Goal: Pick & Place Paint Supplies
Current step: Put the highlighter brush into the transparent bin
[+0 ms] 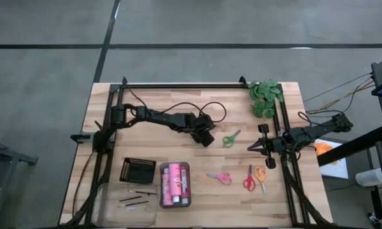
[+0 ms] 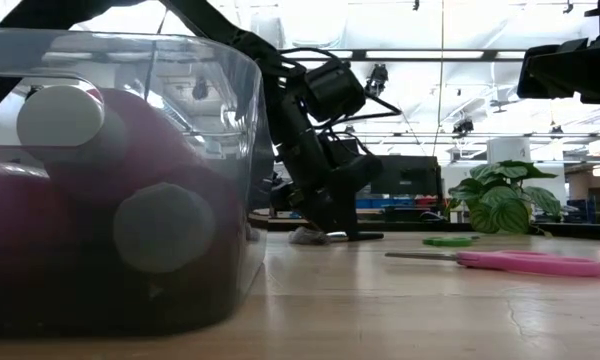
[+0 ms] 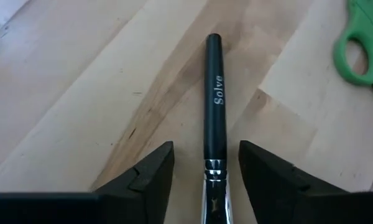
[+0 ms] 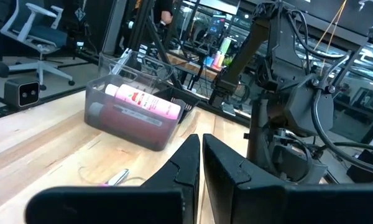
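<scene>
Left wrist view shows the left hand low over the pale wooden bench, its two dark fingers set apart on either side of a thin black-handled brush with a silver ferrule — neither finger is seen touching the handle, so the hand is open around it, not gripping. The brush lies flat on the bench, and just beyond it sits the green-handled scissors. In the high view this hand is near the middle of the bench, with the green scissors just beside it. Nearer the front edge lie the pink-handled scissors, the red-handled scissors and the orange-handled scissors. To their left a clear plastic tray holds three pink paint bottles, beside a black mesh tray, and thin dark brushes rest in a second clear tray at the front left corner. The right hand waits by the bench's right edge — fingers closed on nothing — below the green leafy plant.
</scene>
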Available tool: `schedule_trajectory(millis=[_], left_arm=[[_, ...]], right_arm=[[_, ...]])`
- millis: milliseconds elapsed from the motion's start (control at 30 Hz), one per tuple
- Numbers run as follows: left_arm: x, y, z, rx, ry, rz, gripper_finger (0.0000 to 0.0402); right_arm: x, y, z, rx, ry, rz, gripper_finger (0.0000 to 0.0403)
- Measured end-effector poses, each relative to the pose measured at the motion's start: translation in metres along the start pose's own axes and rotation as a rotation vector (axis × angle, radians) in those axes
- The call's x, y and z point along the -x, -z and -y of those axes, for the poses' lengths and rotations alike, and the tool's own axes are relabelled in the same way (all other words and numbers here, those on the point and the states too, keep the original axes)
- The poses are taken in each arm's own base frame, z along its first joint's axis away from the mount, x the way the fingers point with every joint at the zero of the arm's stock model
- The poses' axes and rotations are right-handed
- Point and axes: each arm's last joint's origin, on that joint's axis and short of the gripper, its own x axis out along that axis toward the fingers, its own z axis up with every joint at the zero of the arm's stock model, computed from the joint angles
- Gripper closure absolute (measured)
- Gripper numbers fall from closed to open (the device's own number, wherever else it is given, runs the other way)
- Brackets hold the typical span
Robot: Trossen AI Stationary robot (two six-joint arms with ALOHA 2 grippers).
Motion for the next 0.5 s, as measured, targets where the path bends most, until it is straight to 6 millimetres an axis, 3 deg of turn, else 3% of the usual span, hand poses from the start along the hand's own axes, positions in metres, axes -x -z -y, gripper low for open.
schedule_trajectory(millis=[300, 500], left_arm=[[-0.0007, 0.0006, -0.0003, 0.02, 0.021, -0.017, 0.0348], [-0.0007, 0.0004, 0.0011, 0.019, 0.046, -0.02, 0.0374]], right_arm=[[0.0, 0.0, 0.0, 0.0, 0.0, 0.0, 0.0388], [0.0, 0.0, 0.0, 0.0, 0.0, 0.0, 0.0388]])
